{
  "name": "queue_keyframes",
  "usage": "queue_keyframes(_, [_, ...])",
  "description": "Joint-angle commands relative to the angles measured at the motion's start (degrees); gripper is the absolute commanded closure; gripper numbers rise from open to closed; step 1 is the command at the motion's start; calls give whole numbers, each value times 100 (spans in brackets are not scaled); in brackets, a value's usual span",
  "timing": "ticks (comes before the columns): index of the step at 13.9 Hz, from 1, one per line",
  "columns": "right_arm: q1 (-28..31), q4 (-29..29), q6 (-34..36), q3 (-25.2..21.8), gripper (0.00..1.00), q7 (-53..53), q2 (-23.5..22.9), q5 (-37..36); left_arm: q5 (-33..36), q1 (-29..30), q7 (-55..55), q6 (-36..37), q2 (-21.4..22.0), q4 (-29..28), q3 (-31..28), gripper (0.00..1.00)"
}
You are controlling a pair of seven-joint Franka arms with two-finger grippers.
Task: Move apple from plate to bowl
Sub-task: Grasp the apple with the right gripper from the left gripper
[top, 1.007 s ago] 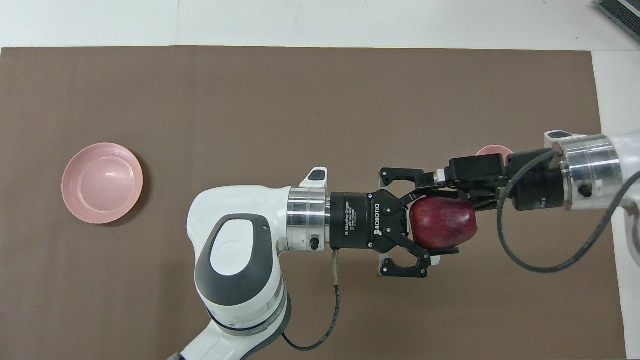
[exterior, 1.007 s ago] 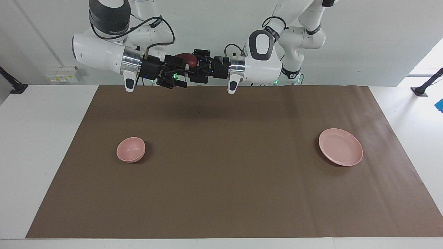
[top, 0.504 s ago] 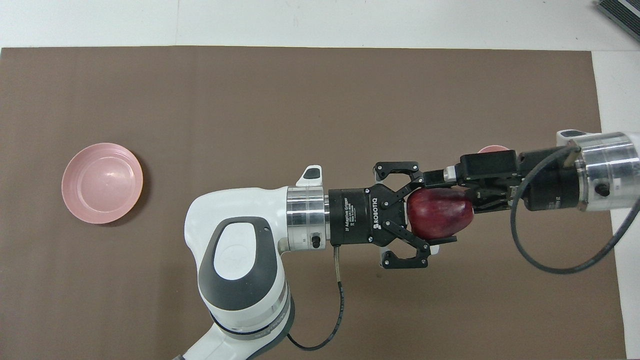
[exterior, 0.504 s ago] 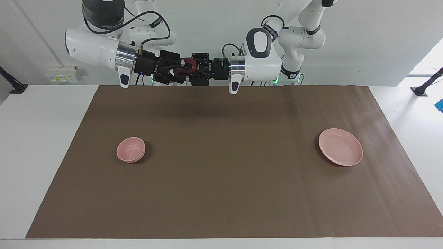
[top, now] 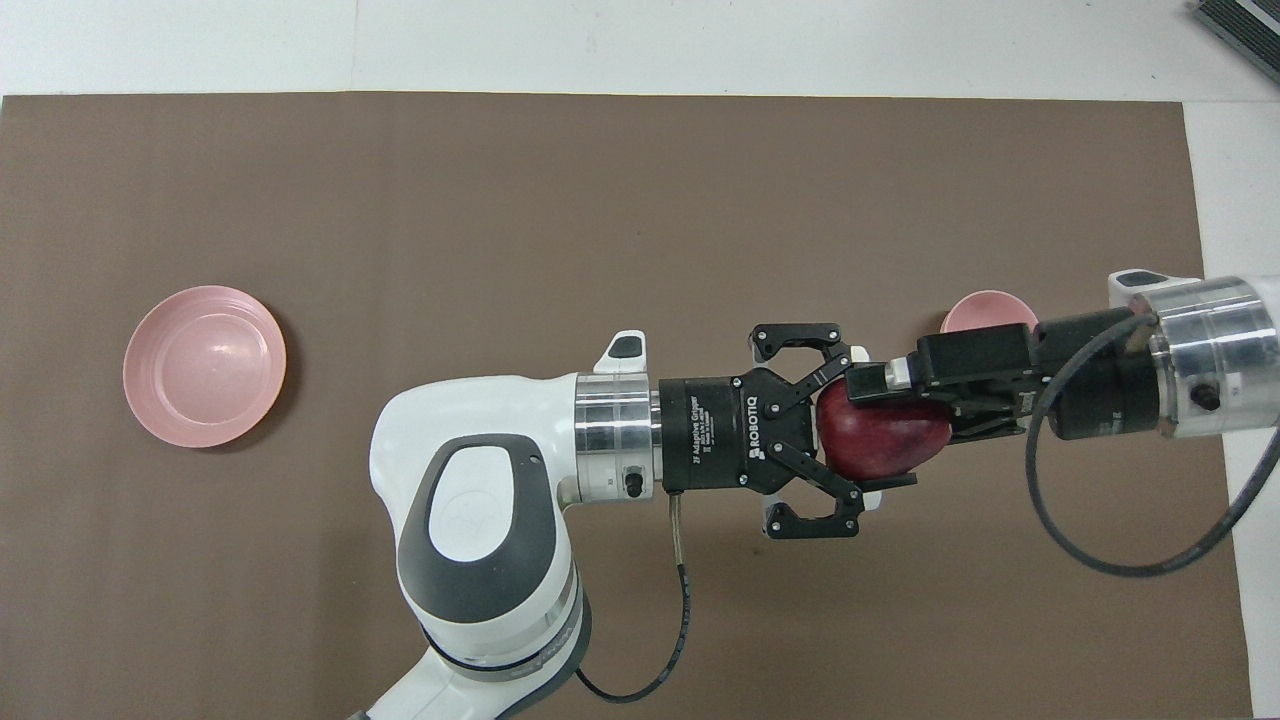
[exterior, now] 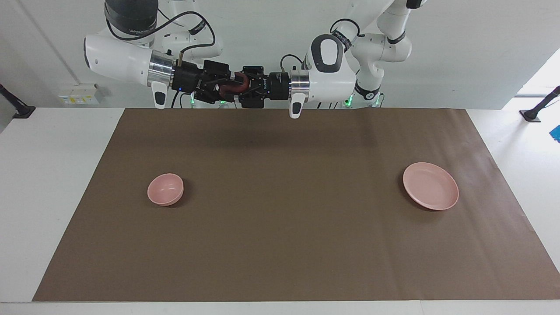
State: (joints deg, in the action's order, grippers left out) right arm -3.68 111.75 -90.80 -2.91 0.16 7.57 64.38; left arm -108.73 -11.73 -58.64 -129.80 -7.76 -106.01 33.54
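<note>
Aloft: apple (top: pixel 880 441) btwn both grippers.

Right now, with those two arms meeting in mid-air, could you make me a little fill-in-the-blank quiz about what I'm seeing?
1. The left gripper and the right gripper meet in the air around the dark red ____.
2. The wide pink plate lies toward the ____ arm's end of the table.
3. The small pink bowl holds ____.

Missing words: apple; left; nothing

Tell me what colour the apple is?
The apple is dark red, clearest in the overhead view.
</note>
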Motion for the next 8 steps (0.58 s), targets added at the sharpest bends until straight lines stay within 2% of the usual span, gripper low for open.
queue_keyframes(1, [51,286,88,1,0,-183,263,-223,-95,-75,-104,-151,37,63,-14,100])
queue_keyframes(5, [51,242,98,1,0,-157,236,-268,-95,-75,-104,-142,37,89,-14,100])
queue_keyframes(6, [42,224,89,10,20,-113,210,-268,-95,-75,-96,-151,37,98,-14,100])
queue_keyframes(7, [42,224,71,10,49,0,210,-268,-87,-66,-95,-142,29,124,-5,100])
queue_keyframes(8, [34,215,71,10,91,150,210,-268,-95,-66,-95,-142,11,168,-5,100])
